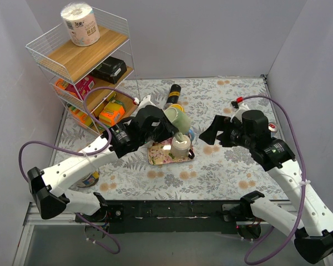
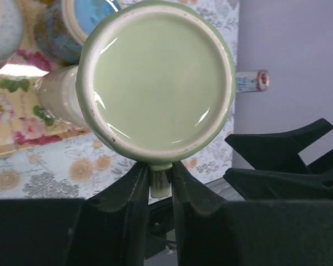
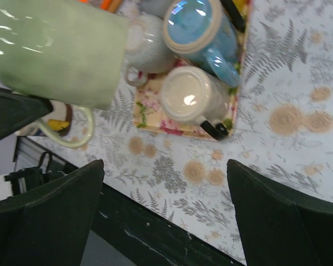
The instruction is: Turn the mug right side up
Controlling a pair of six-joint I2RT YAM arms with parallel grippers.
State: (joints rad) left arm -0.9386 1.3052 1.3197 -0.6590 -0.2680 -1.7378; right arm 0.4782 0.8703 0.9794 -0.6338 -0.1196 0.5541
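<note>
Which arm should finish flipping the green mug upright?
Right. The left claw grips the green mug by its handle, held clear of the table. The right claw is open, apart from it.

Overhead, 2 wrist views share mug (image 1: 180,118).

No legible txt anywhere. Paper roll (image 1: 80,24) on top tier of the wire shelf (image 1: 86,54): dark print on wrapper, too small to read. Black box (image 1: 109,69) on shelf's mid tier & orange packs (image 1: 112,112) on its lower tier: markings blurred, can't make out any brand or nos.
</note>
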